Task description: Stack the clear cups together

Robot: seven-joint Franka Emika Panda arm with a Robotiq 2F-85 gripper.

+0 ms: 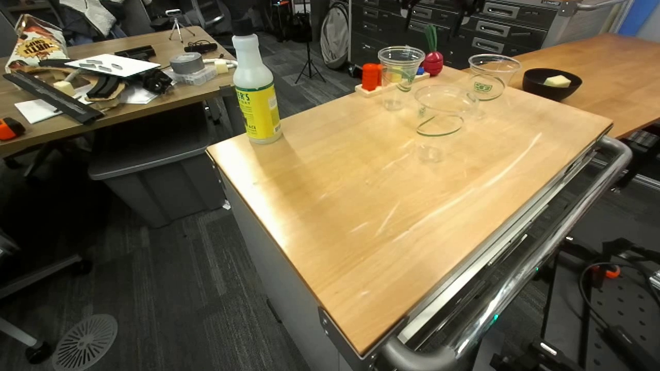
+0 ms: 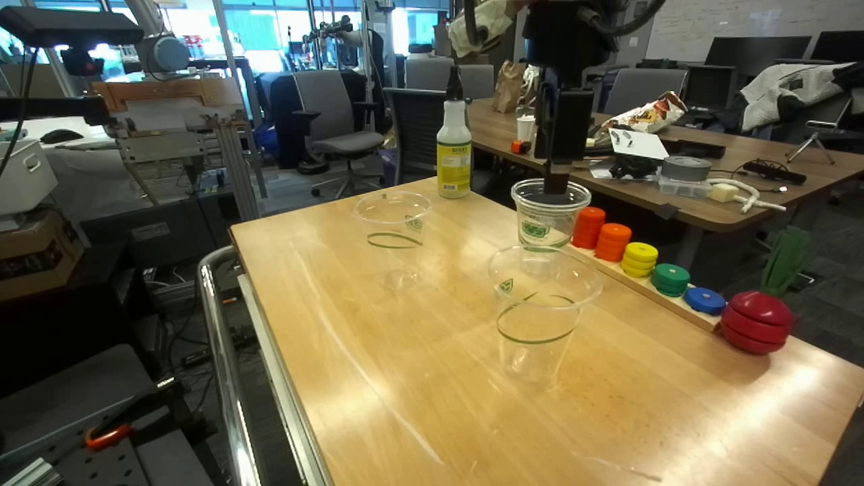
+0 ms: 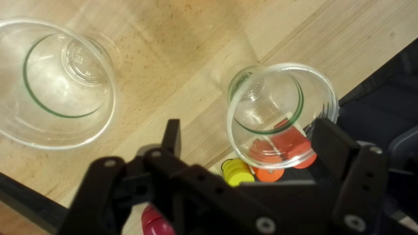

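At the left of an exterior view, a clear cup (image 2: 395, 236) stands upright on the wooden table (image 2: 641, 412), well apart from the gripper (image 3: 249, 133). To its right, nearer the camera, is a front cup (image 2: 540, 327), also upright and alone. Behind that, nearly in line, stands the thick-rimmed cup (image 2: 545, 226), with the ring toy (image 2: 638, 258) near it on the right; its doubled rim suggests nested cups, though I cannot count them. The gripper points down over this one, its fingers spread wide and holding nothing. In the wrist view, the left finger (image 3: 173, 134) stands clear of the rim, while the right finger (image 3: 330, 147) overlaps its edge; whether that tip is above, inside or behind it, I cannot tell. The coming move probably turns on this: the thick-rimmed cup's upright axis roughly suits the downward fingers, yet its mouth lies toward the right finger, off mid-gap, so closing here could pinch one wall or nudge it sideways.
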